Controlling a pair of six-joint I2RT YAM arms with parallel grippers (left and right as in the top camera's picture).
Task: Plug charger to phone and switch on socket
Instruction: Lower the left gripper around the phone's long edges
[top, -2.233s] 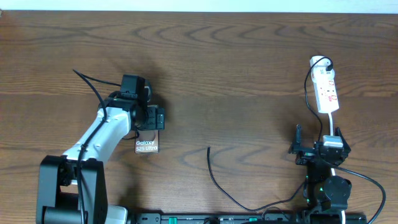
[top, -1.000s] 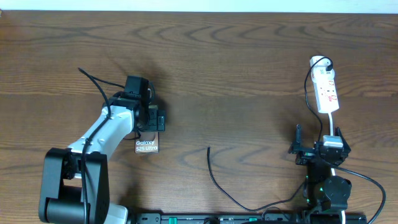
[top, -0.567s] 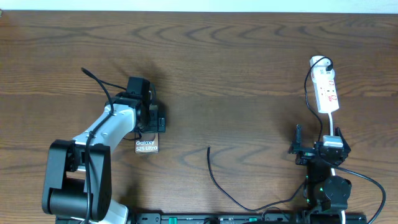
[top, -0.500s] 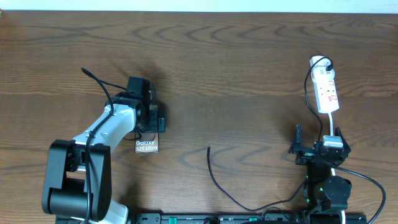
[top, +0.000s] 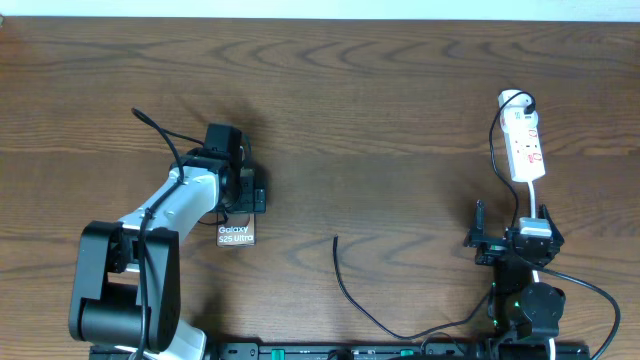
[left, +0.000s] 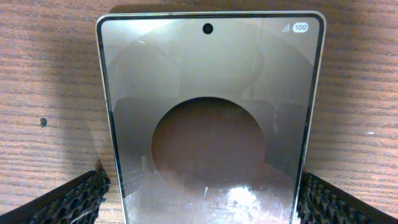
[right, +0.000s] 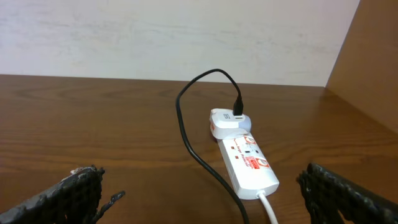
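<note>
The wooden table (top: 380, 110) fills the overhead view. The left arm (top: 165, 215) reaches toward 1 o'clock, with the left gripper (left: 205, 202) over the phone (top: 237, 234). The phone lies flat, left of centre, its long axis running 12 to 6 and the "Galaxy" lettering at the 6 end. Only the wrist view shows its punch-hole end and the fingers (left: 78, 199) flanking both long edges; whether they pinch it I cannot tell. The socket (top: 525, 148) lies far right, also 12 to 6, plug at 12. The right gripper (right: 200, 180), at its 6, is spread wide, holding nothing. The charger (top: 336, 255) tip lies free, pointing to 12, at the phone's 4 o'clock, well apart.
</note>
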